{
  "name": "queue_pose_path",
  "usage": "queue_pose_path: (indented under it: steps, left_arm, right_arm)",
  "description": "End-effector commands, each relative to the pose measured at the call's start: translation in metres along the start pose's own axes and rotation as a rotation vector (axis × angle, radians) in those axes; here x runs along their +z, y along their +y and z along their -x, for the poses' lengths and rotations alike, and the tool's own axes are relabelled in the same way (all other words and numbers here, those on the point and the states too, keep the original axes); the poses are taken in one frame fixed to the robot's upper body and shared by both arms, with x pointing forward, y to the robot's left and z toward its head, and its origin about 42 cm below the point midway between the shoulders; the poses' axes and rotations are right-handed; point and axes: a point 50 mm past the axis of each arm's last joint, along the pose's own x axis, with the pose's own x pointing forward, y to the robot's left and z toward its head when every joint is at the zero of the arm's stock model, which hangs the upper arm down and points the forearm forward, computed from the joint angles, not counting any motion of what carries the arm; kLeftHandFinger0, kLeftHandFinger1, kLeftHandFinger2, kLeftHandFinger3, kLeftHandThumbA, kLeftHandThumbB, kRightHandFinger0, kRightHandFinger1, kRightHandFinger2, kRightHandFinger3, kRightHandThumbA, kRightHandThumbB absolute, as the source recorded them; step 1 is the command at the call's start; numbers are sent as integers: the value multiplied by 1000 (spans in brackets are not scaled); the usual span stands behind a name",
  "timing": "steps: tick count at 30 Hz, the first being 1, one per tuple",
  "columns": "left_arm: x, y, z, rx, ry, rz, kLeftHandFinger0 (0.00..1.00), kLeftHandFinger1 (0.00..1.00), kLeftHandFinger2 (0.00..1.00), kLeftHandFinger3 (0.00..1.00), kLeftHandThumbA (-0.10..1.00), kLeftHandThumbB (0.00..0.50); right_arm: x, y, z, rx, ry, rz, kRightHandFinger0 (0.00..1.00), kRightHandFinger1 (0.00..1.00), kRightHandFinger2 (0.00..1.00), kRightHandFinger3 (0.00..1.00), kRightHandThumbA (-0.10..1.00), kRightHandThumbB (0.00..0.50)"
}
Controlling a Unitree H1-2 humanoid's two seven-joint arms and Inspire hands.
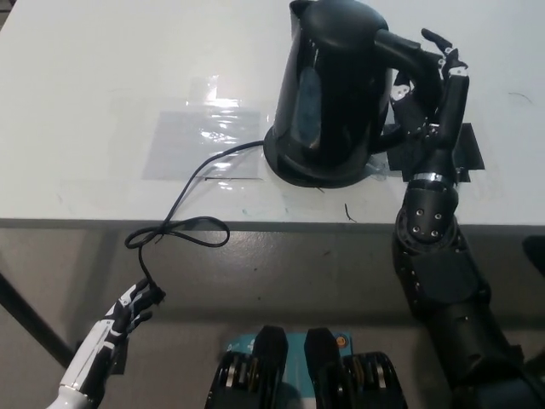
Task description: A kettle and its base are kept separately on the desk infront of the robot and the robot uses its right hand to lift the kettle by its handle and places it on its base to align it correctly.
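Note:
The black kettle (328, 85) stands on its round black base (294, 168) at the middle of the white desk (102, 77), leaning slightly to the picture's right. My black right hand (430, 85) is at the kettle's handle (404, 47) on its right side, fingers curled around it with the tips sticking up. The base's black cord (183, 204) runs left and loops over the desk's front edge. My white left hand (123, 315) rests low at the lower left, below the desk edge, fingers apart and holding nothing.
A clear plastic sheet (200, 141) is taped flat to the desk left of the base. Black tape marks (464, 153) lie right of the kettle behind my right wrist. The desk's front edge (255, 223) runs across the middle of the picture.

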Motion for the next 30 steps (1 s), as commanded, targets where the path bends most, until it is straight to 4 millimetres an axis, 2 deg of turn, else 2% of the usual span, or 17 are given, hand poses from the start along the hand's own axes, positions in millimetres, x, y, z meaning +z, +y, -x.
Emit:
queue_pose_path:
  steps: [1, 4, 9, 13, 19, 22, 27, 30]
  left_arm:
    - [10, 8, -4, -16, -55, -25, 1000, 1000, 1000, 1000, 1000, 213]
    - [10, 9, -4, -21, -58, -27, 1000, 1000, 1000, 1000, 1000, 212]
    - [11, 7, -5, -20, -66, -21, 1000, 1000, 1000, 1000, 1000, 210]
    - [13, 7, -7, -23, -69, -25, 1000, 1000, 1000, 1000, 1000, 209]
    - [14, 8, -7, -28, -65, -19, 1000, 1000, 1000, 1000, 1000, 216]
    - [15, 9, -6, -32, -62, -26, 1000, 1000, 1000, 1000, 1000, 215]
    - [16, 9, -8, -32, -70, -28, 1000, 1000, 1000, 1000, 1000, 205]
    - [13, 11, -9, -32, -66, -26, 1000, 1000, 1000, 1000, 1000, 217]
  right_arm:
    - [23, 28, -12, 25, -86, -21, 0, 137, 546, 692, -100, 80]
    - [26, 33, -11, 38, -84, -38, 0, 69, 449, 590, -100, 80]
    - [27, 42, -13, 49, -113, 31, 0, 2, 375, 542, -100, 85]
    - [31, 48, -16, 52, -140, 73, 0, 11, 428, 550, -100, 99]
    - [38, 59, -19, 72, -189, 124, 0, 0, 420, 544, -100, 114]
    - [43, 62, -24, 81, -212, 142, 0, 9, 425, 542, -100, 143]
    - [49, 62, -28, 82, -262, 175, 0, 16, 437, 560, -100, 130]
    - [47, 62, -30, 118, -252, 181, 0, 63, 480, 585, -100, 125]
